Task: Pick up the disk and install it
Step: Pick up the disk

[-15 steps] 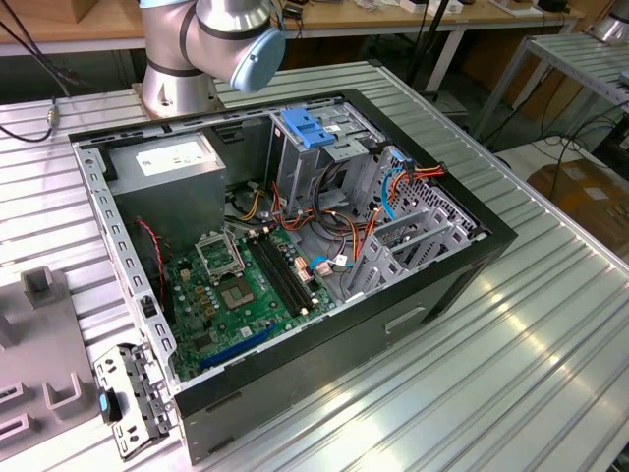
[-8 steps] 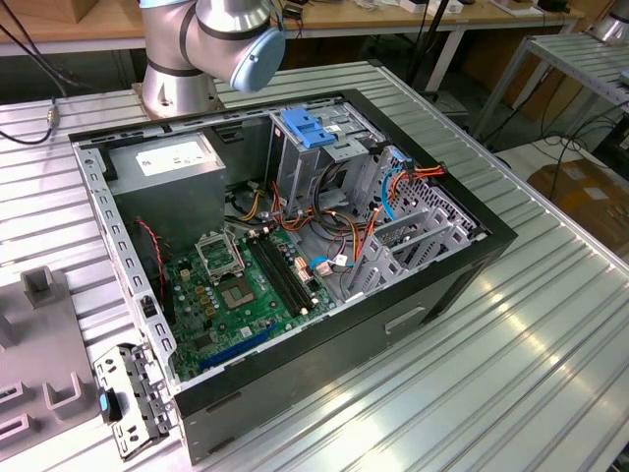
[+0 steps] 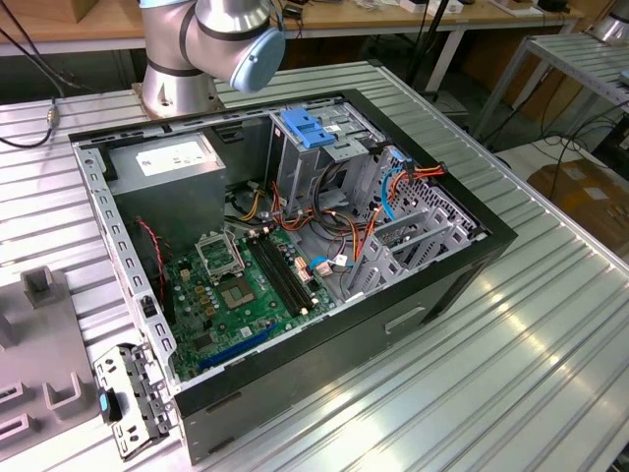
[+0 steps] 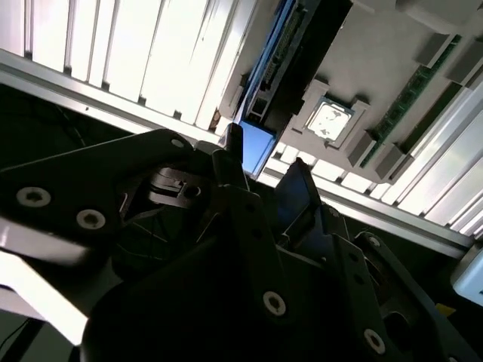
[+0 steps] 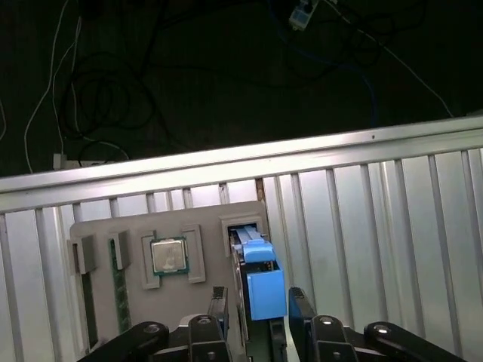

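Now the gripper (image 5: 259, 300), jaws apart, straddles the disk (image 5: 260, 260) in its tray (image 5: 166, 302); centring first should give an even grip.

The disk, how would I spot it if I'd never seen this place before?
In the first wrist view, find the flat grey tray lying on the ribbed metal table. The disk stands on edge in a slot of that tray, next to the square silver chip. It alone has a bright blue frame; the chip and the green memory stick have none.

The disk (image 5: 257, 250) is partly hidden behind the gripper (image 5: 259, 300).
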Motion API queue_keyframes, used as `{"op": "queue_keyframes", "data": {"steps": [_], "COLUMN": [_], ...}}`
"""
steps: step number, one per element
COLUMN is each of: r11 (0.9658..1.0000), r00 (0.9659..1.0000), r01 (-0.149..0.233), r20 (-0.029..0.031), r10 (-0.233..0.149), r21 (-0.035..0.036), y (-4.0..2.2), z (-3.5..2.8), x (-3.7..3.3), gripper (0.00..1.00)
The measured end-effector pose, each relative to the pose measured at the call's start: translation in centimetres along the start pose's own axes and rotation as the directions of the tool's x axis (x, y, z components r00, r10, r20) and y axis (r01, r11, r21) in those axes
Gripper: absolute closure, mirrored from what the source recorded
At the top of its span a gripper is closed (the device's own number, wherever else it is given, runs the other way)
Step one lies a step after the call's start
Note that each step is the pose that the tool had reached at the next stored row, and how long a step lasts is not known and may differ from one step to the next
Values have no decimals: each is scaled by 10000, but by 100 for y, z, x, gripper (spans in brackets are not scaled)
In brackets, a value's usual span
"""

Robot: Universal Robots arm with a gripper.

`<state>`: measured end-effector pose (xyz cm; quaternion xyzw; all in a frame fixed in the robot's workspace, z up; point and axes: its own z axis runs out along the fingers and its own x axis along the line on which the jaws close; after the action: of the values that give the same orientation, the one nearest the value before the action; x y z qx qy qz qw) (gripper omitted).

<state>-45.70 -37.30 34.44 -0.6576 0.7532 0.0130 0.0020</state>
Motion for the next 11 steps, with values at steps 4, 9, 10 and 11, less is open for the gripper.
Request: {"op": "queue_keyframes", "data": {"steps": [4,9,10,11], "r11": [9999,9998,9998,9998], "r00": [9999,9999,9999,9998], "r01": [164,171,173,174], "r20": [2,5,5,5], "r10": [-164,-171,-173,-174], "r21": [33,42,41,42], "y": [0,2,2,2], "z": [31,33,32,33], "x": [-1,-1,-1,-1], "gripper": [55,55,55,55]}}
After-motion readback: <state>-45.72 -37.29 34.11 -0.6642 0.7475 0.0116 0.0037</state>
